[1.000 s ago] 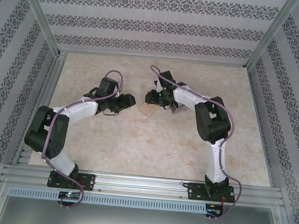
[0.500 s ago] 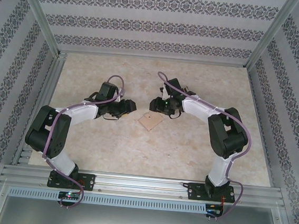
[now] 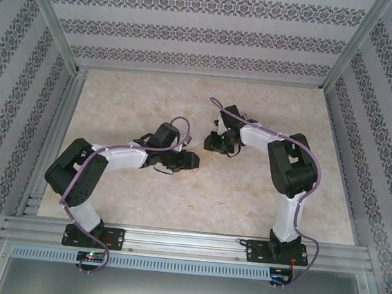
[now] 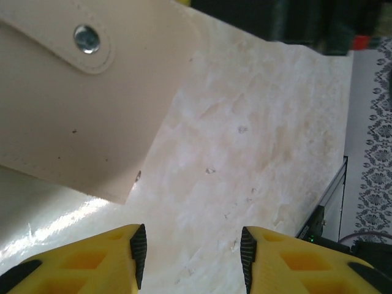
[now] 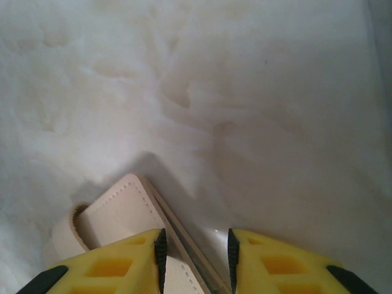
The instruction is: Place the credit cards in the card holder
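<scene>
The card holder (image 4: 79, 104) could slip

It lies flat on the table (image 4: 263, 141), just past the open, empty left gripper (image 4: 193, 248). Its edge sits between the right gripper's (image 5: 195, 251) fingers, but I cannot tell if they pinch it. A pinch on that thin edge may slide off.

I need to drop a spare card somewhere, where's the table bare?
Bare: the far table strip along the back wall, and the near stretch between the arm bases. Crowded: the middle, where left gripper and right gripper meet at the card holder.
</scene>
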